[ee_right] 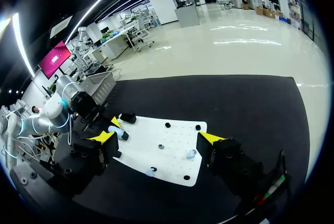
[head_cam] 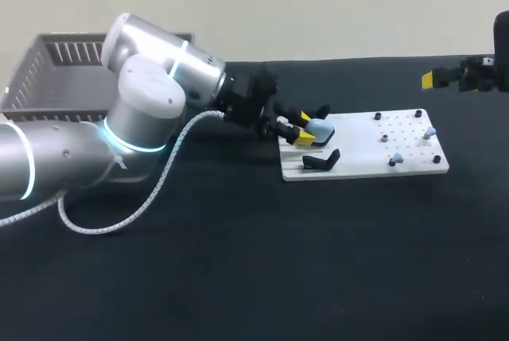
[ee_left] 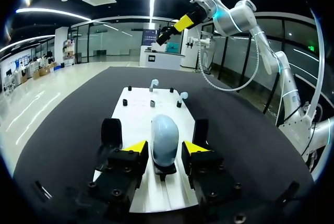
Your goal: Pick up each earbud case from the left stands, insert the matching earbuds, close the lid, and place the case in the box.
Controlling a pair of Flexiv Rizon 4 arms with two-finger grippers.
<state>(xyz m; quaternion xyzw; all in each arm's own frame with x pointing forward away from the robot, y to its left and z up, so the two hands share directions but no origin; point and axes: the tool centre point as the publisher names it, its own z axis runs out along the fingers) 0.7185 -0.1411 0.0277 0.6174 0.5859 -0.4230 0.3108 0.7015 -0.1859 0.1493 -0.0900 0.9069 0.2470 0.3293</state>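
Observation:
A pale blue earbud case stands upright on its stand at the left end of the white board. My left gripper comes in from the left, its yellow tips on either side of the case. In the left wrist view the case sits between the fingertips but my left gripper is not yet shut on it. Two small blue earbuds stand on pegs at the board's right end. My right gripper hangs open above the far right, with nothing in it.
A grey slatted box sits at the table's far left, behind my left arm. Black empty stands flank the case on the board. Black pegs dot the board's right half. Dark table surface lies in front of the board.

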